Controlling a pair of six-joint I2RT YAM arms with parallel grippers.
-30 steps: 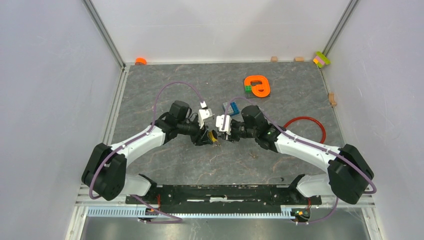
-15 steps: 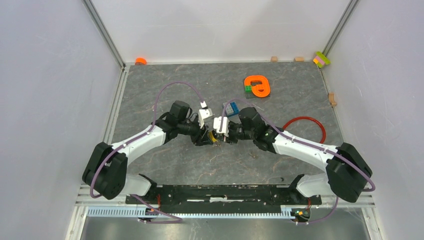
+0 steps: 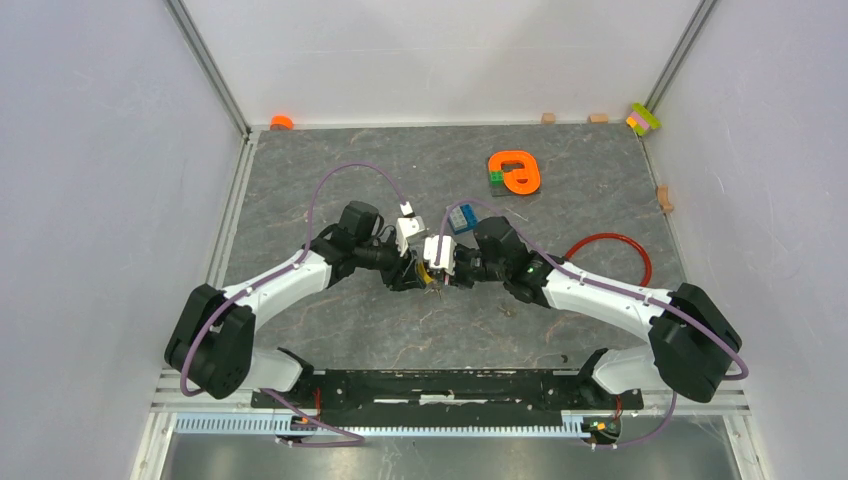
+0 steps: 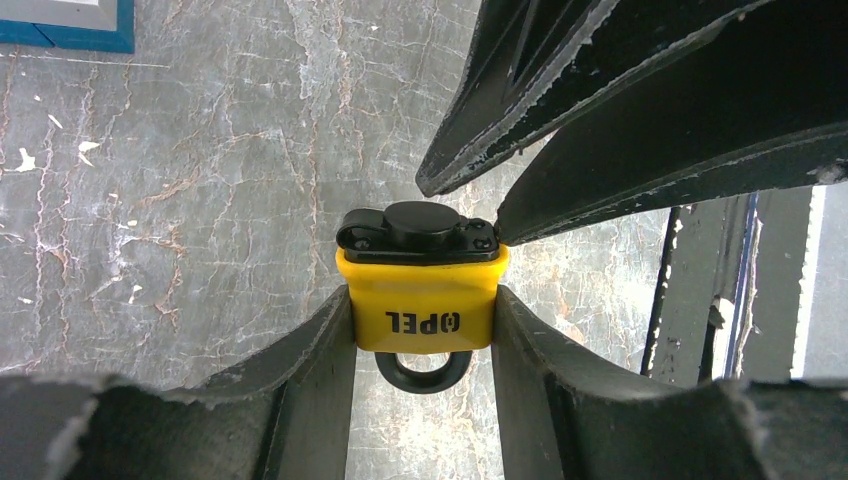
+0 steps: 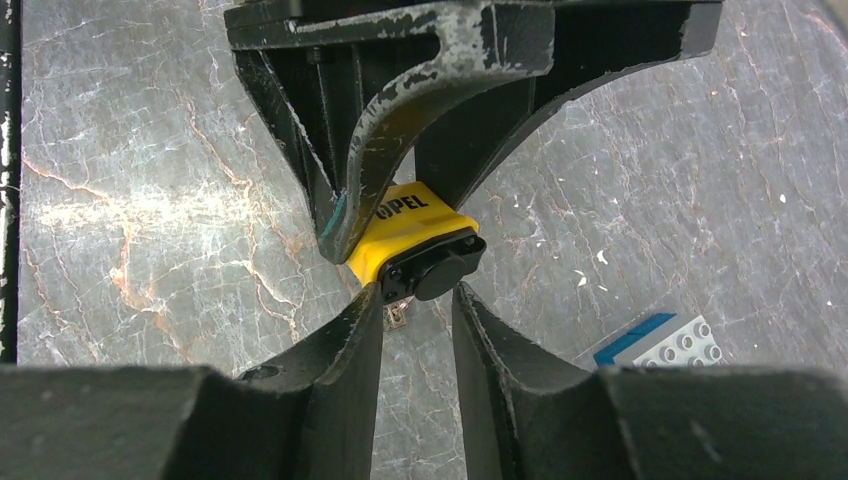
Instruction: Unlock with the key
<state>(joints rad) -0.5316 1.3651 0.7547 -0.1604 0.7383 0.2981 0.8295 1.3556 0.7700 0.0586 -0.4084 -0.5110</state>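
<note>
Near the centre of the grey marble-patterned tabletop (image 3: 330, 190), two white-and-black robot arms meet tip to tip. On one side, the left gripper (image 4: 422, 318) is clamped on one small yellow padlock (image 4: 420, 285) marked OPEL, with a finger pressed to each side of its body. Opposite it, the right gripper (image 5: 418, 295) has its jaws a narrow gap apart, flanking the padlock's black end. One tiny silver-grey metal key (image 5: 394, 316) shows just under that end, against one finger's inner face; whether it is pinched cannot be told. Above the grippers in the overhead view lies one blue-and-white studded brick (image 3: 461, 218). Farther up, one green brick (image 3: 496, 179) touches one orange curled plastic piece (image 3: 517, 172). One red cable loop (image 3: 612, 236) lies at right. Three small tan blocks (image 3: 548, 118), one orange cap (image 3: 281, 122) and one multicoloured brick stack (image 3: 643, 119) sit along the tabletop's edges.
</note>
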